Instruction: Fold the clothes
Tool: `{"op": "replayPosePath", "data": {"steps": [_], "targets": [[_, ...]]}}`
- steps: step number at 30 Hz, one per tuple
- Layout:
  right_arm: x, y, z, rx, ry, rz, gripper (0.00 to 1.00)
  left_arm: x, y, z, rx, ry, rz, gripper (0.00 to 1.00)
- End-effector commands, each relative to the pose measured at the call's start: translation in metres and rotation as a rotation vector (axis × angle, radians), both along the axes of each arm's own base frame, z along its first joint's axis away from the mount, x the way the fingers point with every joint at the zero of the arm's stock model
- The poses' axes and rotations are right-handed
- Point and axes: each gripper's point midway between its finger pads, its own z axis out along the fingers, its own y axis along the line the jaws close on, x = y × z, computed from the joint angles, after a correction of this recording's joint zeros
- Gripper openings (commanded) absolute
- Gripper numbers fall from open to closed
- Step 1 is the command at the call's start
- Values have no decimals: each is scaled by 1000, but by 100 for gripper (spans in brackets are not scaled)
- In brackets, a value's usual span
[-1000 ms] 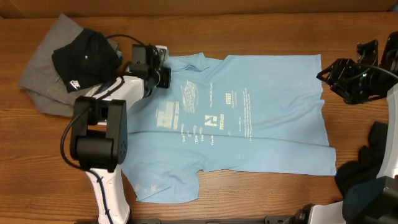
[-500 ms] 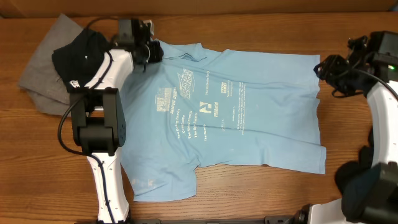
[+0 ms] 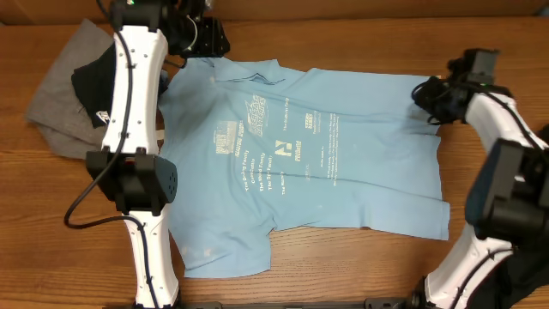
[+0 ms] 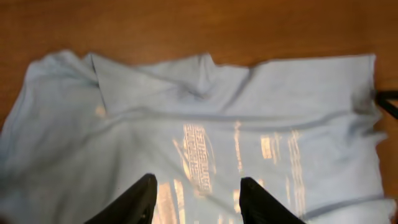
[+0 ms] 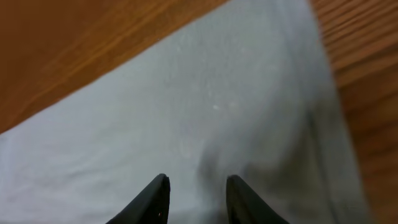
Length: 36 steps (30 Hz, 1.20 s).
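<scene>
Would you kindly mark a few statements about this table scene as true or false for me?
1. The light blue T-shirt lies spread out with its print facing up. True.
2. A black garment lies on a grey garment. True.
3. The left gripper is clamped on a sleeve. False: it is open, with nothing between its fingers.
4. The right gripper is over the black garment. False: it is over the light blue T-shirt's edge, at the end far from the black garment.
</scene>
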Motion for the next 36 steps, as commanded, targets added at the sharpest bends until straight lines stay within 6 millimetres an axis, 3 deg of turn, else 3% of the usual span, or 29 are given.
{"op": "replayPosePath", "data": {"steps": [1, 5, 9, 14, 19, 22, 24, 28, 29, 32, 36], "targets": [[-2, -1, -39, -15, 60, -32, 29, -13, 3, 32, 28, -49, -23, 43], [-4, -33, -77, -108, 109, -191, 23, -40, 16, 50, 105, -25, -1, 41], [6, -54, -93, -108, 70, -271, 23, -49, 11, 74, 104, -80, -8, 39], [28, -85, -71, -71, -37, -362, 23, -58, 16, 95, 148, -135, 10, 43], [57, -90, -34, -1, -135, -285, 23, -62, 19, 104, 160, -157, 20, 44], [65, -83, -8, 21, -158, -213, 24, -63, 22, 108, 170, -168, 27, 44], [68, -81, 19, 9, -178, -181, 35, -65, 28, 113, 200, -182, 47, 44], [64, -72, 86, -10, -261, -108, 48, -73, 42, 130, 254, -226, 100, 44], [58, -68, 114, -15, -293, -84, 53, -78, 48, 141, 271, -250, 132, 45], [39, -60, 164, -22, -328, -82, 57, -91, 59, 164, 306, -306, 178, 54], [-3, -45, 239, -40, -387, -80, 61, -118, 69, 201, 310, -390, 237, 65]]}}
